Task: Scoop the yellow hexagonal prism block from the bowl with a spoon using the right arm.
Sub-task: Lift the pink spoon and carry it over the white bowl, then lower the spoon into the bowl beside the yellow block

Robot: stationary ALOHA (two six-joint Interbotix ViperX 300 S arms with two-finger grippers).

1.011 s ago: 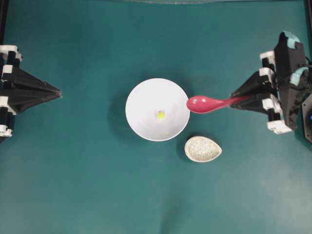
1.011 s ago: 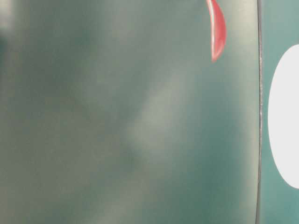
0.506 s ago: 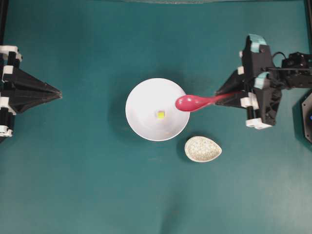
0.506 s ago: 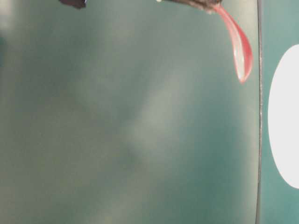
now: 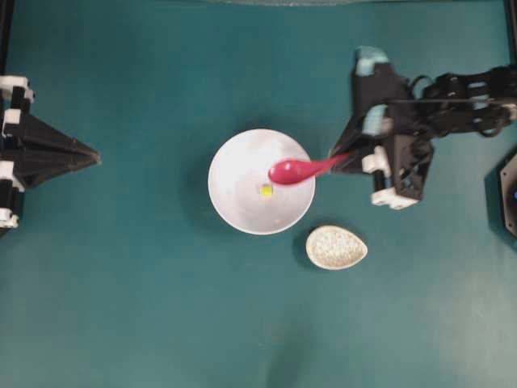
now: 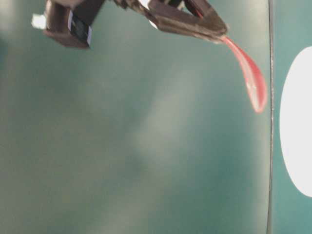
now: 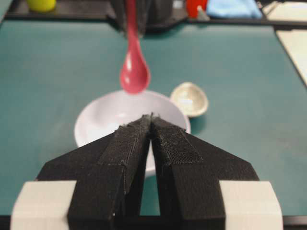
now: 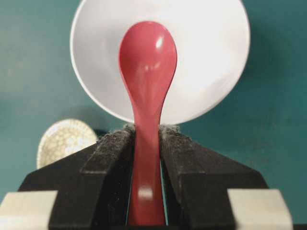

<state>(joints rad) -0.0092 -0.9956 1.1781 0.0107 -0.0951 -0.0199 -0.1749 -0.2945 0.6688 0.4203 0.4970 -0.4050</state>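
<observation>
Even, bright overhead light; soft shadow left of bowl. Right arm slightly motion-blurred in overhead view. Table-level view heavily defocused, hazy pale streaks over teal, bowl blown out white. Wrist views: near fingers soft, glossy highlights on spoon; bowl interior overexposed, washed out.

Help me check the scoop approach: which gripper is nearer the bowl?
Right. The right gripper sits just off the bowl rim, its spoon over the bowl. The left gripper is shut near the table's far left edge.
</observation>
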